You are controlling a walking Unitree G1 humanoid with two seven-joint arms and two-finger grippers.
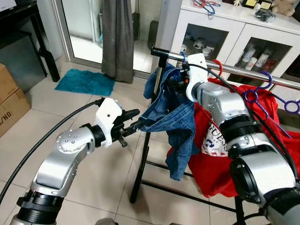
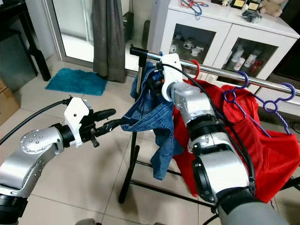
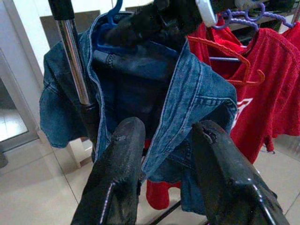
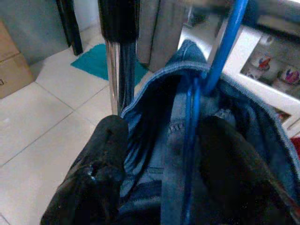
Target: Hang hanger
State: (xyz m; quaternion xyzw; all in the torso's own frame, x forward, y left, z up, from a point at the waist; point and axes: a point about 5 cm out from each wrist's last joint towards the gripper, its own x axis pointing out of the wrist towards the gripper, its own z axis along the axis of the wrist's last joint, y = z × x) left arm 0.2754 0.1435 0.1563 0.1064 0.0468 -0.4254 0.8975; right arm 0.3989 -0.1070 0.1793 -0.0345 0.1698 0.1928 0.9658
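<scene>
Right gripper [image 4: 187, 154] open around blue plastic hanger [image 4: 220, 51] beside chrome rail [image 1: 262, 77]; left gripper [image 3: 166, 154] open at denim jacket [image 1: 173, 112] hem. Best: lower hook squarely over rail.

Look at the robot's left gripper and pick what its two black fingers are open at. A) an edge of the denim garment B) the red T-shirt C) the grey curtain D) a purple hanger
A: the left gripper is open at an edge of the blue denim garment hanging at the end of the rail.
</scene>
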